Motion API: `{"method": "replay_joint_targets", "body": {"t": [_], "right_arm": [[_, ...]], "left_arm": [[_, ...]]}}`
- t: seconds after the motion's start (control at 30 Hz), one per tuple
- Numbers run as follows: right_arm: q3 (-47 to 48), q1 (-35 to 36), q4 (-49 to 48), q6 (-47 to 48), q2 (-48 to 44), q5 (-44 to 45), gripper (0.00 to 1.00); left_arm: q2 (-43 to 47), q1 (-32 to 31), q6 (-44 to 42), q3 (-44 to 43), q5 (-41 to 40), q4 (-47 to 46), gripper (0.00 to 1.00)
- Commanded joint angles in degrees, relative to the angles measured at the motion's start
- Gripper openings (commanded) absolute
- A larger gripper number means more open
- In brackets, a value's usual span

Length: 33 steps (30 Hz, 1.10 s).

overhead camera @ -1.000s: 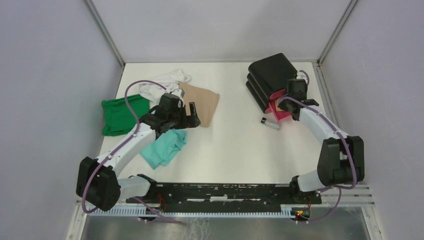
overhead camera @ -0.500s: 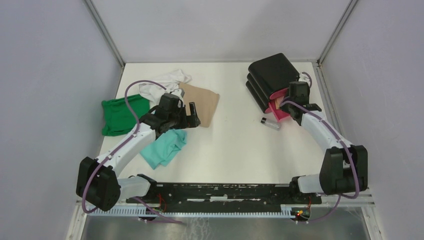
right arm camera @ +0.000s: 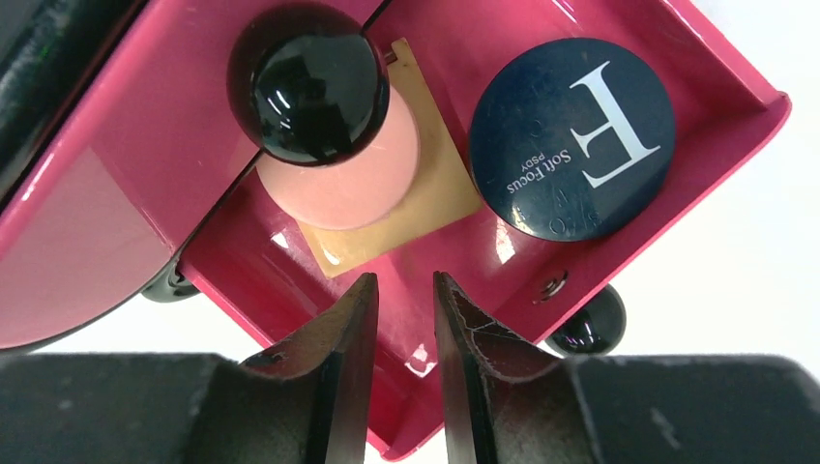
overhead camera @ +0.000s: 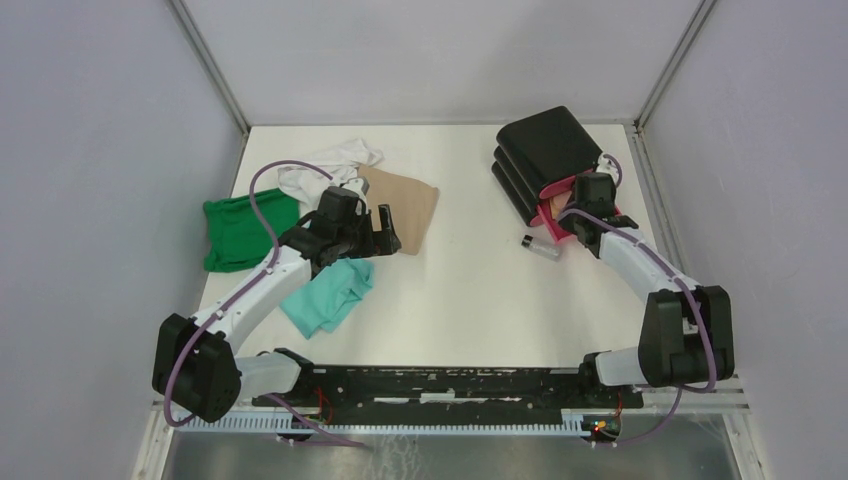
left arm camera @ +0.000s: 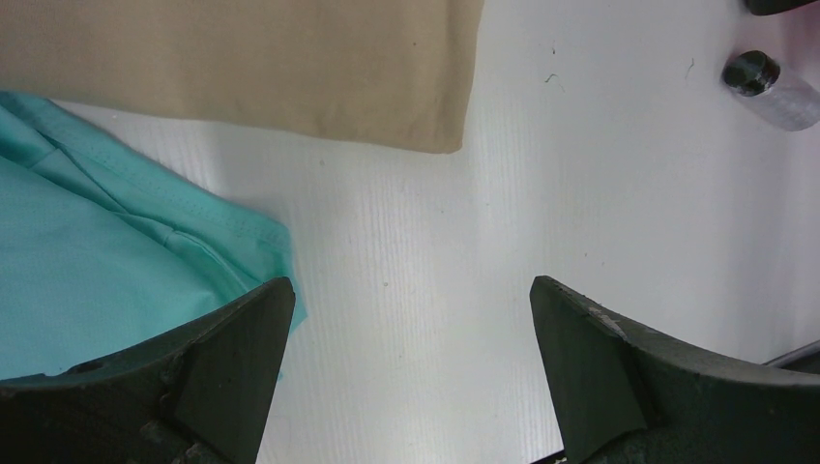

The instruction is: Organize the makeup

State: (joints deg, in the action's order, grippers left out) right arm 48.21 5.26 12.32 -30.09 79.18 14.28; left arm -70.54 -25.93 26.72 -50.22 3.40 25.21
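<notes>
Pad (right arm camera: 360, 247) prob. just past R jaws

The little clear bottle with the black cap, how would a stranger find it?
Find the black box at the far right of the table, with its pink drawer pulled open. Just beside that drawer, the vial lies on its side on the table. Unlike the jar and puff inside the drawer, it is clear and black-capped.

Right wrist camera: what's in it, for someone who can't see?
An open pink drawer holds a dark jar marked F beside a pink puff on a tan pad. A black knob overlaps the puff; the barely open, empty gripper sits below them.
</notes>
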Motion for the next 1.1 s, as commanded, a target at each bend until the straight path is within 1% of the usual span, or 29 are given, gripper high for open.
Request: {"method": "replay_joint_targets", "body": {"t": [0.0,0.27,0.4,0.47,0.63,0.77,0.9,0.97,1.07], "right_arm": [[2.22,-0.03,-2.51,-1.50,1.17,1.43,0.34],[3.61,-0.01,-3.43,-1.38,1.87,2.68,0.34],[2.79,-0.05,-7.42,-0.93,2.52,2.83,0.34],[3.12,0.00,-7.50,-0.50,2.08,1.51,0.34],[2.96,0.01,-3.64,-0.48,-4.77,1.08,0.36],[3.30,-0.13,3.55,0.01,-11.51,5.74,0.36],[1.22,-3.62,8.45,-0.14,-17.01,4.60,0.37],[-0.20,-7.16,10.30,-1.56,-18.85,2.40,0.41],[-1.56,-13.70,13.17,-5.19,-19.76,-2.78,0.45]], "left_arm": [[1.44,0.36,-1.30,0.31,1.06,-2.27,0.99],[1.52,0.37,-1.13,0.51,0.99,-2.36,0.99],[1.66,0.32,-1.13,0.51,0.98,-2.36,0.99],[1.77,0.30,-1.14,0.51,1.06,-2.32,0.99],[2.16,0.29,-1.19,0.56,1.13,-2.23,0.99],[2.22,0.32,-1.14,0.38,1.69,-2.41,0.99],[3.66,0.32,-1.06,1.02,2.87,-3.48,0.99],[5.10,0.35,-0.70,2.06,4.66,-5.52,0.99],[5.91,0.36,-0.62,2.40,5.53,-6.05,0.99]]}}
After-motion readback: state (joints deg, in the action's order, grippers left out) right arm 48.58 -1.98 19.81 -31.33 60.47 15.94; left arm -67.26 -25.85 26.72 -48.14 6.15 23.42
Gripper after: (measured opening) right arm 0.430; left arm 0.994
